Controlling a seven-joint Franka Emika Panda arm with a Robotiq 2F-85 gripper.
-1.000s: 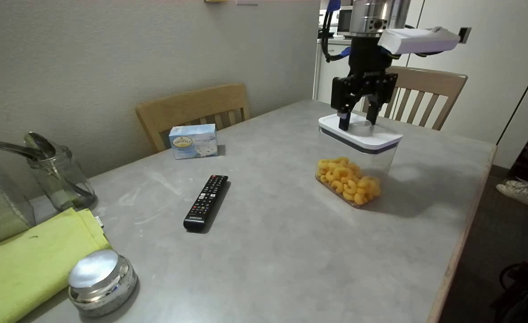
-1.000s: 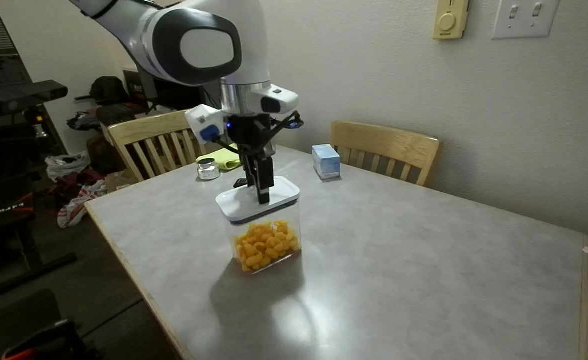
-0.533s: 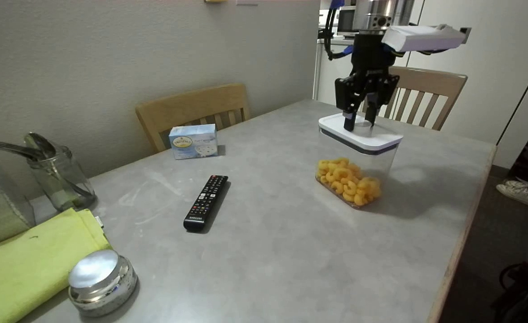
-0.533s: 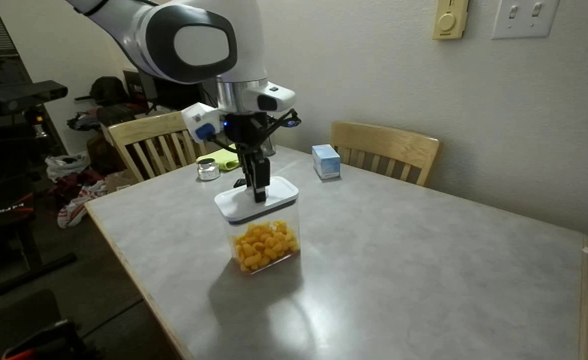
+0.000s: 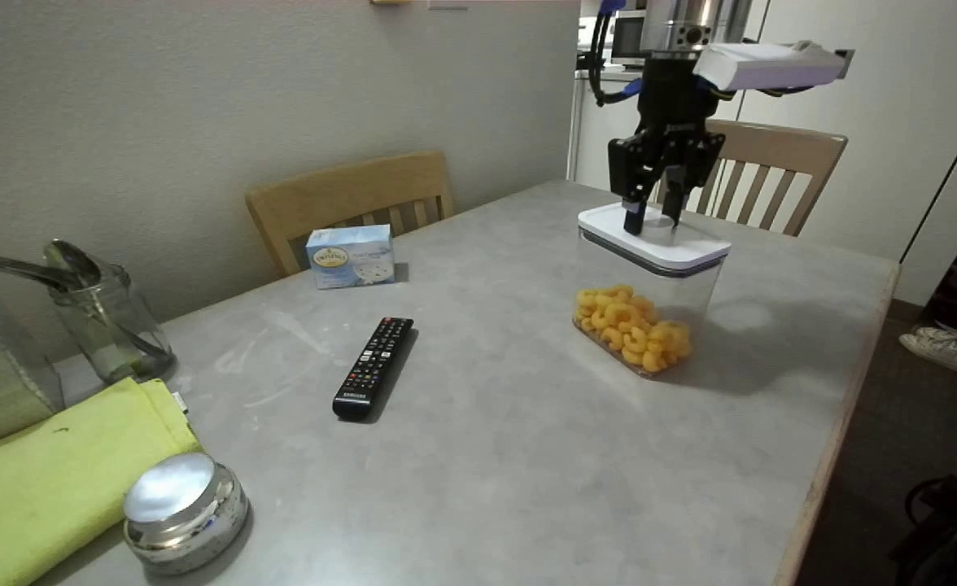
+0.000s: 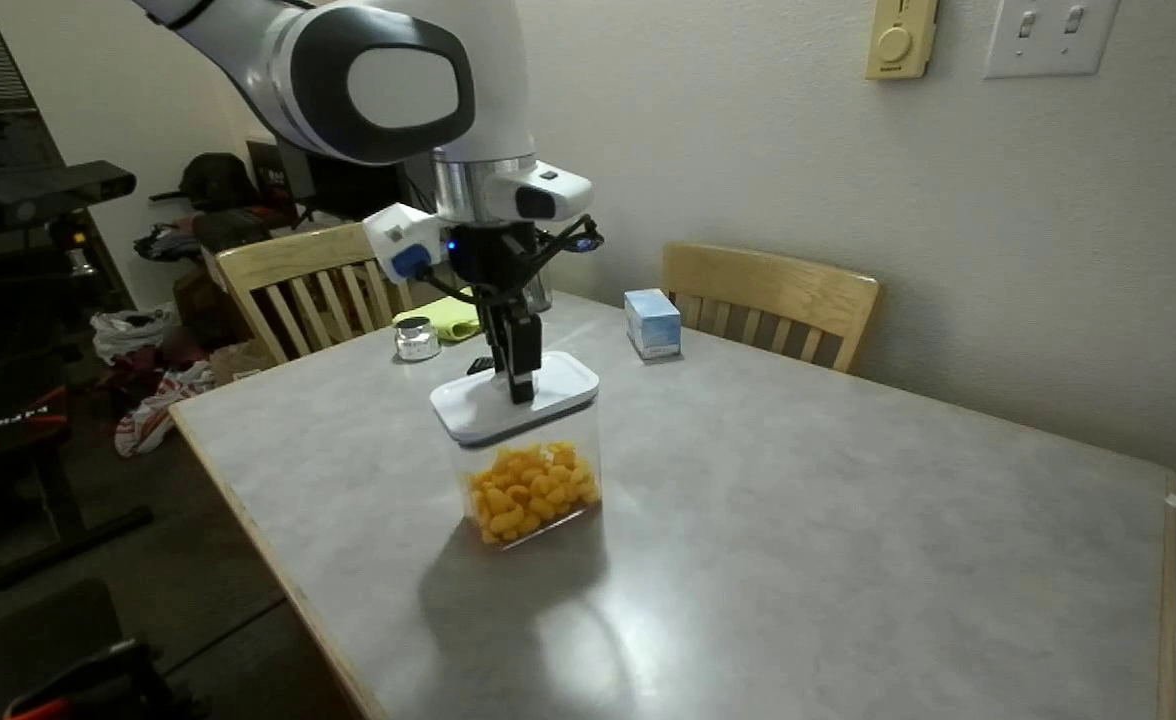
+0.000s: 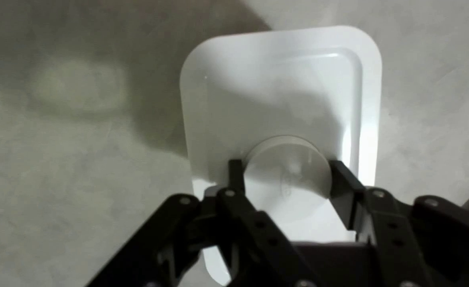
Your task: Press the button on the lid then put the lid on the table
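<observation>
A plain grey wall and wooden chairs border the matte grey surface, where a clear container with yellow pasta stands upright. The white lid is at the container's top; whether it is fully seated, I cannot tell. The tool is clamped on the raised round button at the lid's centre, its fingers against opposite sides, parted only as far as the button between them. In an exterior view the arm reaches in from above, its last stretch close to vertical, the fingers pointing down at the lid.
</observation>
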